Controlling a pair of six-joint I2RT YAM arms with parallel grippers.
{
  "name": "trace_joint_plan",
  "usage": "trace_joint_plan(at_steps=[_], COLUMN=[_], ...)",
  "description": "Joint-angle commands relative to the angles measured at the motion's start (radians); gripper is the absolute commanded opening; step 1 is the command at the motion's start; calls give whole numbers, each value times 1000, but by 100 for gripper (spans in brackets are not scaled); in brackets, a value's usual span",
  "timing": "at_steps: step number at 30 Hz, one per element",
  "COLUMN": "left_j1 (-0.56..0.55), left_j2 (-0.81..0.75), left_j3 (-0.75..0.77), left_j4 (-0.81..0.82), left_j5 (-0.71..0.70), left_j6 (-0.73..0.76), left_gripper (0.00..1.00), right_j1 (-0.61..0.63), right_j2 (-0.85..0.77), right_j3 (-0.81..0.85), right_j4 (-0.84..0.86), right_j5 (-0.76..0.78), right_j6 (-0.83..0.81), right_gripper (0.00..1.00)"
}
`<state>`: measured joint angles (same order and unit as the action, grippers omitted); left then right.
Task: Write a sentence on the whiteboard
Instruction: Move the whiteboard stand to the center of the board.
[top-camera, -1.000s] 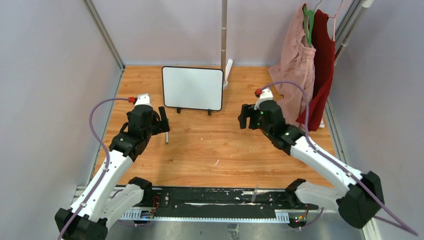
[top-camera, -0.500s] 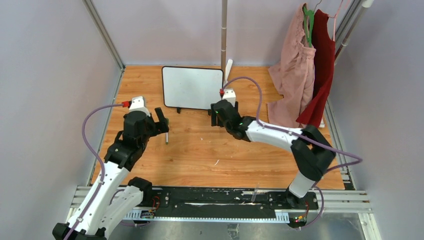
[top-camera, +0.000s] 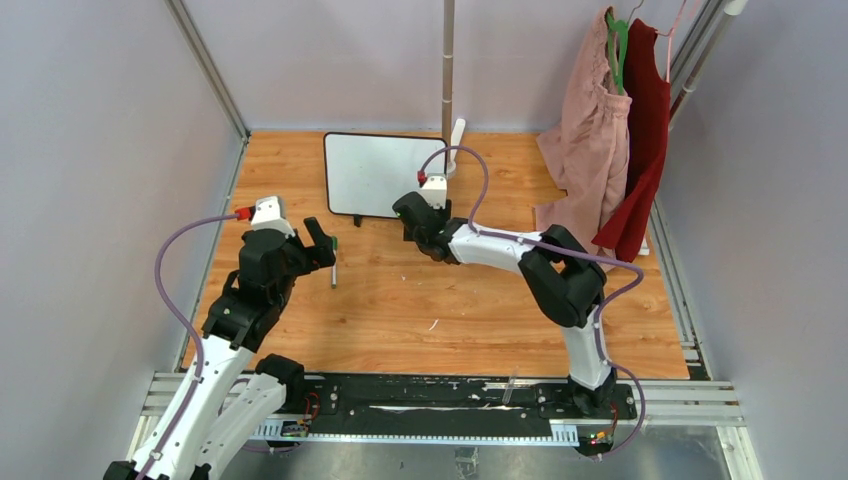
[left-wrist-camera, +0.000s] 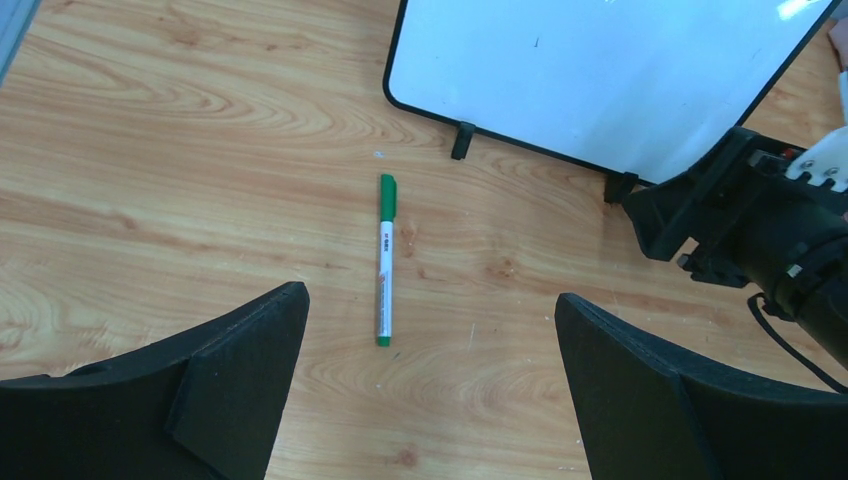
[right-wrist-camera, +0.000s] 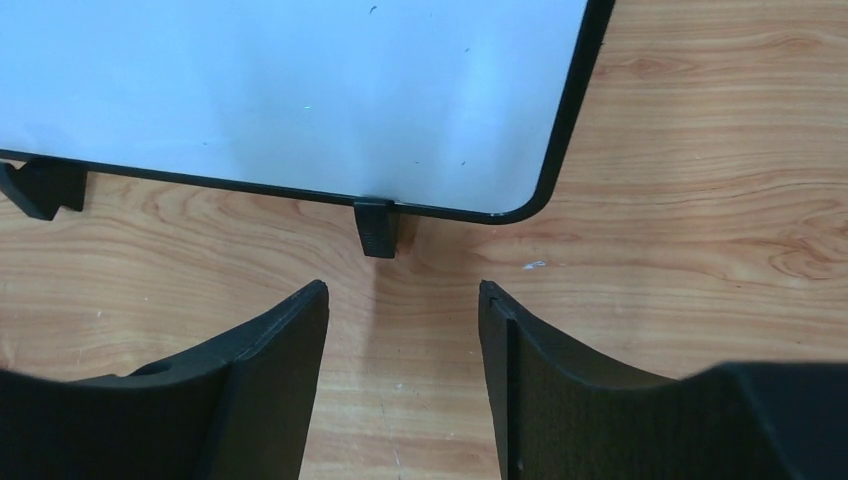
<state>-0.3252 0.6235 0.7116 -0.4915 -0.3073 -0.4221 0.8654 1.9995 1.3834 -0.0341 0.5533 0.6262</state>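
Pickup step: my left claw (left-wrist-camera: 428, 318) wide open over pen (left-wrist-camera: 385, 258); right claw (right-wrist-camera: 402, 300) part-open, empty, nr whiteboard (right-wrist-camera: 300, 90) foot (right-wrist-camera: 375, 227). Nxt: lower, pinch pen.

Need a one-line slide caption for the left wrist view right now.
Open left gripper hovers above a green marker lying on the wooden table, blank whiteboard beyond.
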Motion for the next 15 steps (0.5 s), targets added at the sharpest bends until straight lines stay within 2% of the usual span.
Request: trace_joint_plan(at_steps=[1,15], left_j1=[-10,-21], left_j2=[-16,-19], left_j3=[-6,-8], left_j4=[28,29], left_j5=[-1,-4], left_j6=[-6,-6], left_gripper=[99,99], right_j1=[15,2], right_j2=[52,181], right_j3=[67,203], right_j4=[-48,-105], right_j5=[60,71], right_j6=[42,34], right_gripper=[59,47])
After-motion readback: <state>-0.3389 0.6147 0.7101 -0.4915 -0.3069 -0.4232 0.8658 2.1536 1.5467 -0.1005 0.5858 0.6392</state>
